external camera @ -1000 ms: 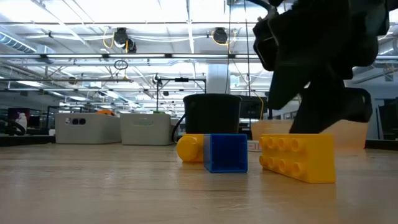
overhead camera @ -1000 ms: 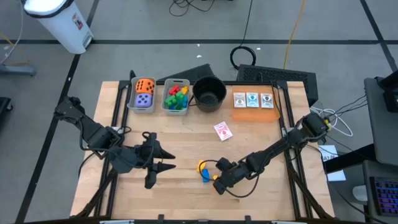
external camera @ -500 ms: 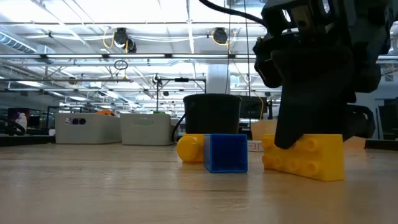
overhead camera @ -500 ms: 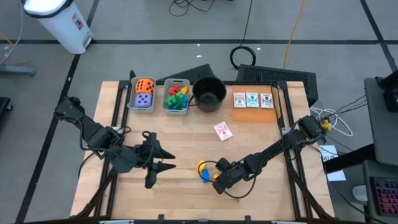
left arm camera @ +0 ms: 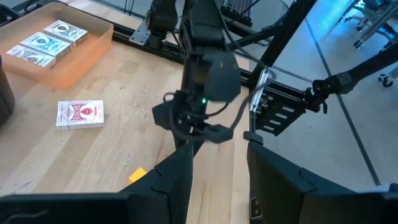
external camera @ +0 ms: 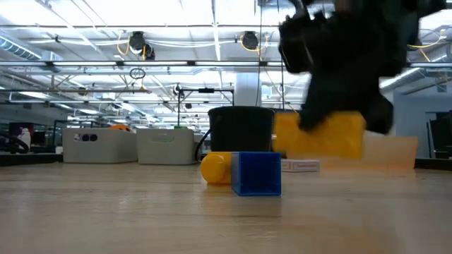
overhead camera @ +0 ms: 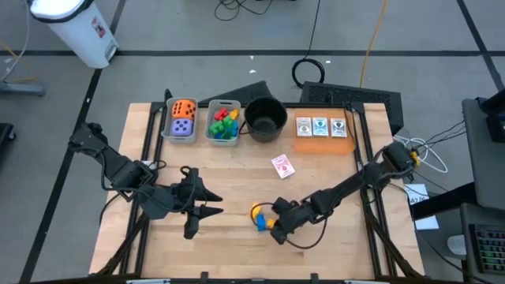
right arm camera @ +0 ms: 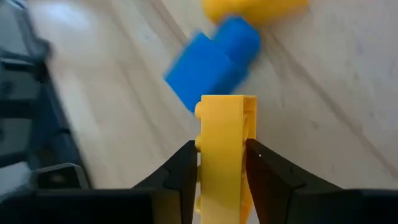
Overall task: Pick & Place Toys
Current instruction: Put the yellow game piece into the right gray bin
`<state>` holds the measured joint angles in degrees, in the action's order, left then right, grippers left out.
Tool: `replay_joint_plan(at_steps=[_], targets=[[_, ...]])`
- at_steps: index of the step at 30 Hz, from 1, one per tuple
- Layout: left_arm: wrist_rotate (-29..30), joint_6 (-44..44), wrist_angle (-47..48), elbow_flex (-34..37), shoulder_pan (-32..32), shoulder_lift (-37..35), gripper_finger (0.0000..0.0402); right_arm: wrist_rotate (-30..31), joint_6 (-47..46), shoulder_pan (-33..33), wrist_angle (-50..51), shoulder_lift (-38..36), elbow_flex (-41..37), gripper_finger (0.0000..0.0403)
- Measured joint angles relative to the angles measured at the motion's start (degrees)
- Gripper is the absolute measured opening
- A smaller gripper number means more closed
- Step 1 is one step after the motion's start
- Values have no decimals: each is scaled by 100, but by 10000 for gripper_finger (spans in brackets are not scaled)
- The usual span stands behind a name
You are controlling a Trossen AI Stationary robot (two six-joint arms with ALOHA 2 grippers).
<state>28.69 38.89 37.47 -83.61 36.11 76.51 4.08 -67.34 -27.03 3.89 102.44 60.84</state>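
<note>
A yellow brick (right arm camera: pixel 225 124) hangs above the table near its front middle, with my right gripper (right arm camera: pixel 222 152) shut on it; in the low view the brick (external camera: pixel 321 135) is clear of the wood. Just beyond it a blue block (right arm camera: pixel 211 62) and a small yellow piece (right arm camera: pixel 255 7) lie on the table, touching each other. A red picture card (overhead camera: pixel 282 166) lies flat farther back. My left gripper (overhead camera: pixel 210 204) hovers open over the table's left half, holding nothing. My right gripper pinches the yellow brick between its two fingers, one on each broad side (right arm camera: pixel 203 149). The fingers (right arm camera: pixel 180 168) slant down from the table's right. The brick is lifted clear of the table and sits roughly level in the low view.
Along the far edge stand a grey bin with two dice (overhead camera: pixel 181 120), a grey bin with coloured blocks (overhead camera: pixel 224 123), a round black pot (overhead camera: pixel 265 118) and an orange tray with cards (overhead camera: pixel 322 129). Bare wood lies between the two arms.
My right gripper has taken hold of the yellow brick, which stood on the table a second ago, and has lifted it clear. The blue block and the small yellow piece have stayed put.
</note>
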Motion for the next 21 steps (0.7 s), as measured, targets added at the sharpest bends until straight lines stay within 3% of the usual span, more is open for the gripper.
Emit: replay_joint_plan(at_steps=[9,21], targets=[[0,-67,-1,0,-160,0,156,101,694,503,-924,-1012,-4,113],[-5,168,-878,-2,-886,0,156,941,2201,1224,-2562,-2419,-4,115]])
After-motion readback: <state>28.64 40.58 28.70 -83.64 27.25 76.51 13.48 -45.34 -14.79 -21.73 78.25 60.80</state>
